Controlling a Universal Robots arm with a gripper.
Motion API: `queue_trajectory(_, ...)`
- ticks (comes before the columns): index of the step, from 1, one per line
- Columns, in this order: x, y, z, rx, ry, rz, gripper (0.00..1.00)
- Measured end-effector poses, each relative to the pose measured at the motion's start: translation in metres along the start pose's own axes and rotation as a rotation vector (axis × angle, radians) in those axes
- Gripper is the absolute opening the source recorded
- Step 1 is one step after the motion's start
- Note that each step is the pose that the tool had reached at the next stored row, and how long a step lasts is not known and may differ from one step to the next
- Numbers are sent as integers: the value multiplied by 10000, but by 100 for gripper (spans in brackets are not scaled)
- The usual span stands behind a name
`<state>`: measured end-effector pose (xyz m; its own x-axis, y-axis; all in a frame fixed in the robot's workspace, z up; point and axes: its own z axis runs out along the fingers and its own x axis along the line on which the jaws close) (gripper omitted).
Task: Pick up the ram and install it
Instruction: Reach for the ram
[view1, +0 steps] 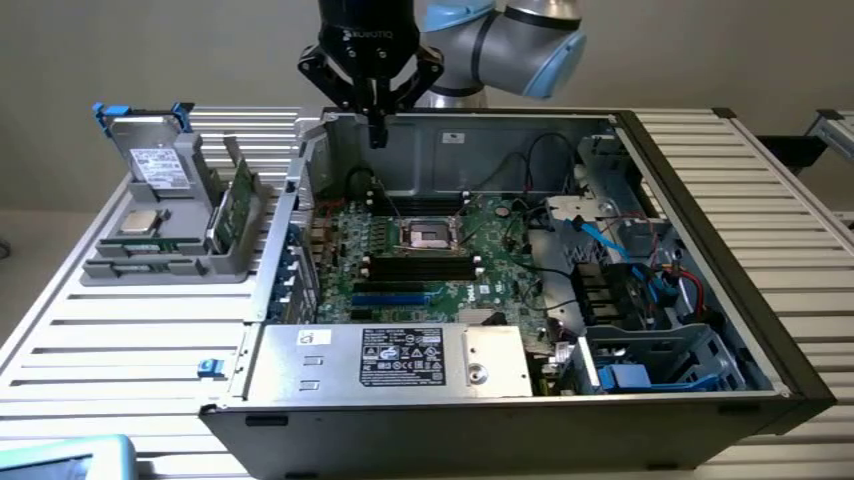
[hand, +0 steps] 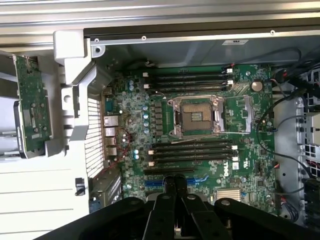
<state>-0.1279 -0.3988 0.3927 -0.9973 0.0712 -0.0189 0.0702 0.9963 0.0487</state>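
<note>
- Bench (view1: 761, 170): white and slatted. The case and the holder were carried on it.
- Computer case (view1: 534, 425): dark, laid on its side with the side panel off. It was placed from the centre of the frame to the exterior view's right.
- Robot arm (view1: 527, 45): grey and blue, seen at the upper centre, behind the case's rear wall.
- Motherboard (view1: 461, 285): green, mounted flat inside the case. Long dark memory slots (hand: 192, 150) were seen on both sides of the socket.
- Power supply (view1: 387, 360): silver box with a black label, fitted at the lower centre.
- Holder (view1: 147, 265): grey rack set on the bench at the exterior view's left, just beside the case.
- Drive (view1: 158, 165): grey with a white label, stood upright in the holder.
- Ram (view1: 240, 208): green stick stood on edge in the holder, along its front side. It was kept well apart from the end effector.
- End effector (view1: 378, 132): black, hung over the rear part of the case at the upper centre. Its fingers were clenched together, with nothing gripped.
- Processor chip (view1: 140, 222): square and silver, laid flat in the holder.
- Socket (view1: 431, 235): metal-framed, located mid-board.
</note>
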Motion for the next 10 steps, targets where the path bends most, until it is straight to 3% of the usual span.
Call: queue_trajectory(10,207,-14,-25,-1,3,0,11)
